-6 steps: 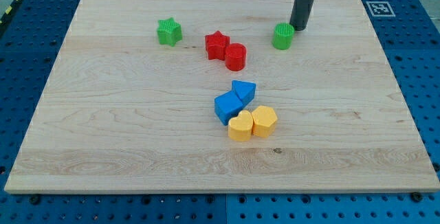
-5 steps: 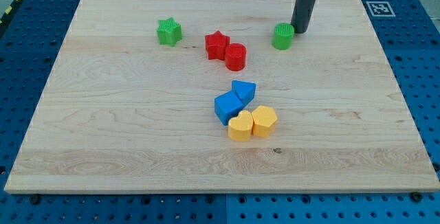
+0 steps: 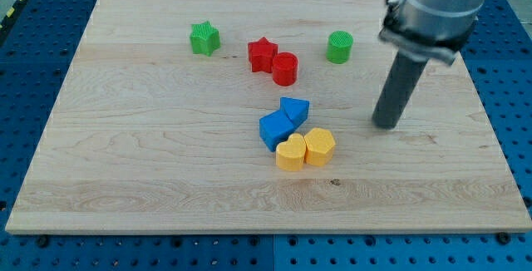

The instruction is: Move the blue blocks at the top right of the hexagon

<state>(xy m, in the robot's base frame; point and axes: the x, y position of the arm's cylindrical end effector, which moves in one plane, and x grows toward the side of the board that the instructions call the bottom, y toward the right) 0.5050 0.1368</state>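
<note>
Blue blocks sit together near the middle of the wooden board (image 3: pixel 125 179): a blue cube (image 3: pixel 275 129) and a blue triangle (image 3: pixel 294 109), touching each other, the triangle toward the view's top right of the cube. All the blocks look like ridged moulded plastic with a matte finish. Taking the yellow hexagon (image 3: pixel 320 146) as landmark, the cube lies just to the view's left and slightly up from it, touching or nearly so, and the triangle lies just above it toward the view's top left. A yellow heart (image 3: pixel 291 152) presses against the hexagon's left side. Well above the hexagon, toward the view's top left, a red star (image 3: pixel 262 53) and a red cylinder (image 3: pixel 285 68) touch each other; farther left stands a green star (image 3: pixel 204 38). A green cylinder (image 3: pixel 340 46) stands alone well above the hexagon.

My tip (image 3: pixel 385 125) is moving quickly just over the board to the view's right of the hexagon, slightly higher, apart from every block. It is a plain dark round rod under a grey metal collar; it has no jaws and holds nothing.

The board is pale, grained wood with a small printed marker (image 3: pixel 457 10) at its top right corner. It lies on a blue perforated table (image 3: pixel 507 96).
</note>
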